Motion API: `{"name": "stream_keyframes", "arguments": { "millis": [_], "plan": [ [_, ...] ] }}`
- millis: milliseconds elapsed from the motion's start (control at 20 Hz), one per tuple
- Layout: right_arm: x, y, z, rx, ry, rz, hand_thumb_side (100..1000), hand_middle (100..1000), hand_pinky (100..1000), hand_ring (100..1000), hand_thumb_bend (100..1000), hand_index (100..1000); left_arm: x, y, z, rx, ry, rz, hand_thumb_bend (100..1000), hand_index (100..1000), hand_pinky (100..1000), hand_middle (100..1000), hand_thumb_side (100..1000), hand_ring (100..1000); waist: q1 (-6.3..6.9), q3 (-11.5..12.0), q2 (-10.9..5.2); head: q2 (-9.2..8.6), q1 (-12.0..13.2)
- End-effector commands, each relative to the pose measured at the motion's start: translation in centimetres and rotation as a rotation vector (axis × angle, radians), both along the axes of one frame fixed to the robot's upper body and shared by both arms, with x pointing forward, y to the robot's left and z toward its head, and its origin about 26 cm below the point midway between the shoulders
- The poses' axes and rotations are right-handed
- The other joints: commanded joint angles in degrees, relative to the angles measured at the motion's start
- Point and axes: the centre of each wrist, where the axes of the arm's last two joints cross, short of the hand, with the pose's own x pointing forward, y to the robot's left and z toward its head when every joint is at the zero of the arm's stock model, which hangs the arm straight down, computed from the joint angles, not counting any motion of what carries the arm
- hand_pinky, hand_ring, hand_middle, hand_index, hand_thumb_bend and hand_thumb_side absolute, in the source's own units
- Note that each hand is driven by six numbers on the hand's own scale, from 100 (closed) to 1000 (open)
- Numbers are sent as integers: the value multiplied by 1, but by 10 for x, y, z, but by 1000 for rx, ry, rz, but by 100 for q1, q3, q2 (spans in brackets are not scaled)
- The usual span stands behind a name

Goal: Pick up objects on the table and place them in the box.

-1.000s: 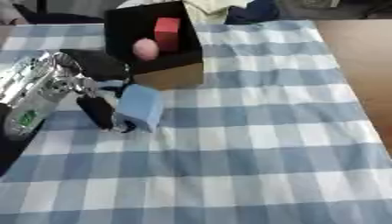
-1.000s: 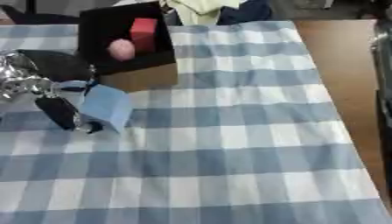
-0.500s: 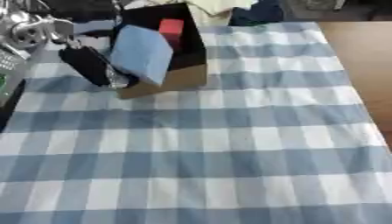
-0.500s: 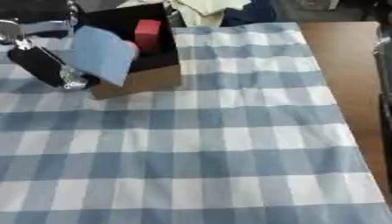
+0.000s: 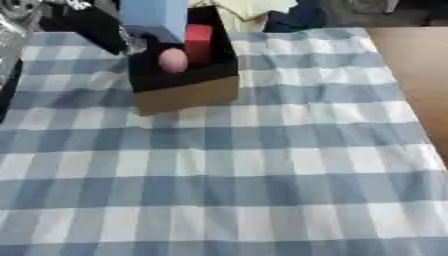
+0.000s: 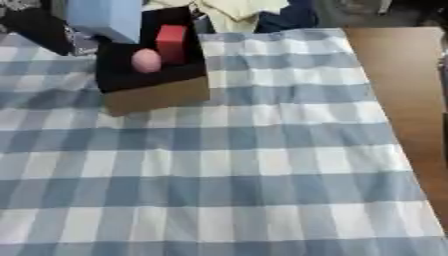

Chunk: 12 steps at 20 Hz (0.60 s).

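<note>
A light blue block (image 5: 154, 15) hangs over the back left part of the box (image 5: 188, 94), held by my left hand (image 5: 92, 27), whose black fingers are curled on its left side. The box is brown cardboard with a dark inside, at the upper left of the blue and white checked cloth. Inside it lie a pink ball (image 5: 172, 60) and a red block (image 5: 199, 42). My right hand shows only as a sliver at the far right edge of the right eye view.
The checked cloth (image 5: 262, 175) covers most of the table. Bare brown tabletop (image 6: 402, 85) runs along the right side. Pale yellow and dark blue fabric (image 6: 236, 12) lies beyond the box at the far edge.
My left hand has carried the blue block up and away from the cloth to above the box. The whole picture has also shifted, so the camera has moved.
</note>
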Motion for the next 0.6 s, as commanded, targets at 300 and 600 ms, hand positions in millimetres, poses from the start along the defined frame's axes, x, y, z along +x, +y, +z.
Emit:
{"name": "stream_keyframes", "arguments": {
  "millis": [300,600],
  "plan": [
    [-8,5,15,-32,-71,45,1000,777,915,870,100,931,15,-4,4,-77,-134,128,100,639,448,497,533,665,8,-82,68,-172,422],
    [-10,8,21,-40,-93,58,1000,775,914,869,100,931,30,-10,0,-79,-190,112,100,655,458,514,555,684,23,-200,230,-329,576]
  ]
}}
